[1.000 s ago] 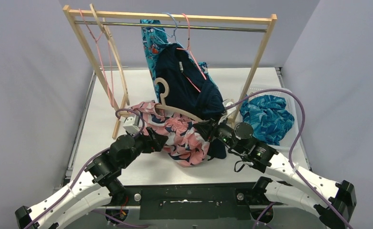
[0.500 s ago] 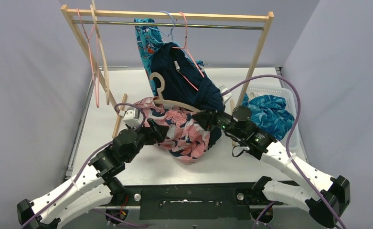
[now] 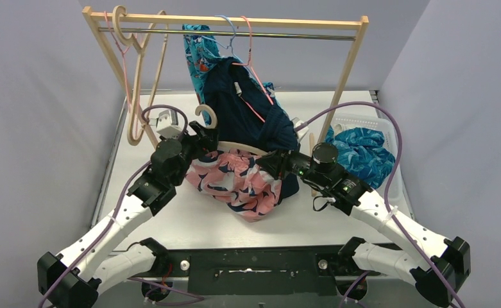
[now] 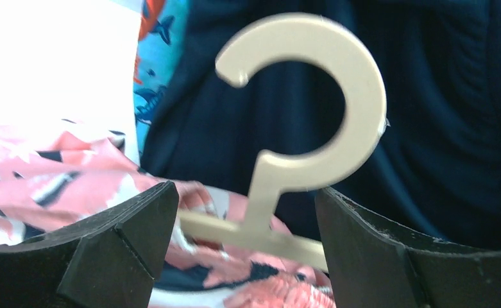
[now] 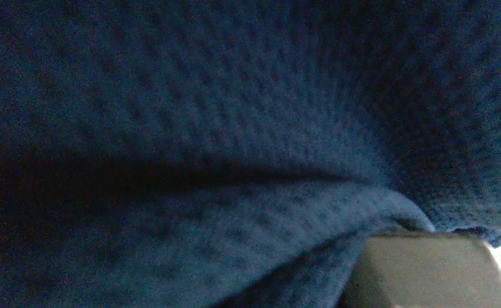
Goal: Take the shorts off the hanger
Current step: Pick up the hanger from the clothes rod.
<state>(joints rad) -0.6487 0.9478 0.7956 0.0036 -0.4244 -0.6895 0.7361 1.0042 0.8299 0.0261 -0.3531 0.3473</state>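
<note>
The pink-and-navy floral shorts (image 3: 241, 183) are held up bunched above the table, still on a wooden hanger (image 3: 206, 114) whose hook stands up. In the left wrist view the hook (image 4: 312, 96) rises between my open fingers (image 4: 119, 244), above the floral fabric (image 4: 36, 173). My left gripper (image 3: 201, 136) is open at the hanger's neck. My right gripper (image 3: 270, 163) is closed on the hanger's right end, up against the dark navy shorts (image 3: 247, 109), which fill its wrist view (image 5: 203, 128) and hide its fingers. The teal shark shorts (image 3: 198, 48) hang on the rail. The blue wave shorts (image 3: 363, 154) lie at the right. The white shorts are out of view.
The wooden rack (image 3: 350, 70) spans the back of the table. An empty wooden hanger (image 3: 135, 96) and a pink wire hanger (image 3: 122, 51) hang at its left end. A white basket (image 3: 389, 138) holds the blue wave shorts. A beige edge (image 5: 427, 269) shows under the navy fabric.
My left gripper has moved back and up from the floral shorts to the hanger's hook. The empty hangers on the left have swung. The right arm has barely moved in the last half second.
</note>
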